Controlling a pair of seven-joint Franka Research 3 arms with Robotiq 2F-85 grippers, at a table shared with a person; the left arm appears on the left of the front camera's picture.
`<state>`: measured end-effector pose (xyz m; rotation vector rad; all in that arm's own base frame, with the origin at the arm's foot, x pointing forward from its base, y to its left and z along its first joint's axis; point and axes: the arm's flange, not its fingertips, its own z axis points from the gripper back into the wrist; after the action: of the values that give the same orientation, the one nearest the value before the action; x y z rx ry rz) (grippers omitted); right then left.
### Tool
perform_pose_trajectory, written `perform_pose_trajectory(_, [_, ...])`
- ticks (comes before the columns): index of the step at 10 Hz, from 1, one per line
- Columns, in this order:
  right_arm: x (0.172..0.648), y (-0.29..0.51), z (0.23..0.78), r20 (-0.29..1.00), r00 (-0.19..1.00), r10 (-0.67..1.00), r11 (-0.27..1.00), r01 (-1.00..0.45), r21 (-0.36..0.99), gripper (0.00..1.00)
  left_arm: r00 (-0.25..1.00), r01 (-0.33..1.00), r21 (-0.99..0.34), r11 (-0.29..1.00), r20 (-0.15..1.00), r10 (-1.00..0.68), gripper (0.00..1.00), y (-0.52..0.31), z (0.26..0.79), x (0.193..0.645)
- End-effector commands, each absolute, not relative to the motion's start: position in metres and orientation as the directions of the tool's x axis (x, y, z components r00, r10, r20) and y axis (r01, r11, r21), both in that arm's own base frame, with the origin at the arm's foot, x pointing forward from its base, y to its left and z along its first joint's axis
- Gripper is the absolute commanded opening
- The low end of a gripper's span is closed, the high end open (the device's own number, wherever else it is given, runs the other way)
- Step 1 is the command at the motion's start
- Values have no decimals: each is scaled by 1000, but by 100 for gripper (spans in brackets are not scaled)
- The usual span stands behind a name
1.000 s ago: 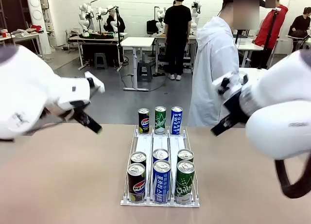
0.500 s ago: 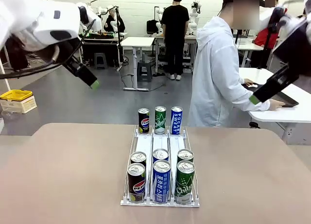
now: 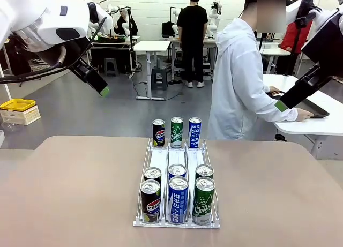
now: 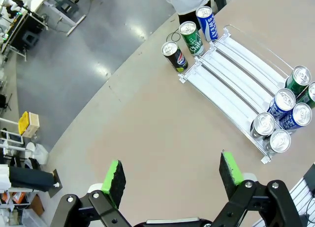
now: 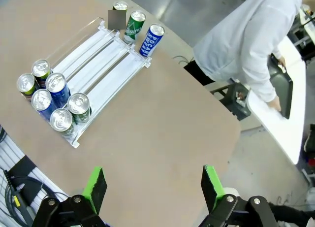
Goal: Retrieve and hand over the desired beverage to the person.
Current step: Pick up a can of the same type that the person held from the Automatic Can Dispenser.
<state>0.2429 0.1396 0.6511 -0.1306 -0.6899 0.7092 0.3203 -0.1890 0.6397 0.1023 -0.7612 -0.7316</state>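
You are holding the left gripper and right gripper wide open and empty, high over the clear plastic three-lane can rack. The person in the white hooded jacket is facing a side table.

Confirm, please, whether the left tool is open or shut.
Open. The left tool holds nothing; its green pads stand wide apart in the left wrist view.

Left gripper held high, jaws wide apart, empty. Right gripper equally high, jaws spread, empty.
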Motion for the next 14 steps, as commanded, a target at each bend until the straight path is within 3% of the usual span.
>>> perform_pose_trajectory(1, [242, 141, 652, 538, 547, 641, 759, -557, -338, 100, 493, 566, 337, 752, 592, -637, 100, -189, 640, 320])
perform_pose_trajectory(2, [249, 118, 650, 550, 544, 634, 732, -651, -200, 100, 485, 705, 142, 695, 618, -619, 100, -167, 647, 324])
perform_pose_trajectory(3, [256, 92, 652, 586, 539, 606, 704, -706, -78, 100, 467, 774, 32, 632, 644, -606, 100, -140, 656, 326])
perform_pose_trajectory(5, [276, 37, 652, 670, 570, 476, 684, -719, 125, 100, 491, 807, -147, 572, 705, -512, 100, -75, 662, 337])
perform_pose_trajectory(9, [295, -76, 650, 762, 636, 122, 679, -614, 403, 100, 537, 731, -250, 635, 784, -310, 100, 44, 674, 341])
perform_pose_trajectory(12, [276, -128, 644, 792, 610, -6, 703, -561, 437, 100, 559, 678, -283, 679, 798, -225, 100, 85, 683, 322])
perform_pose_trajectory(14, [277, -131, 639, 765, 643, 26, 730, -535, 425, 100, 601, 655, -322, 684, 770, -213, 100, 78, 679, 319])
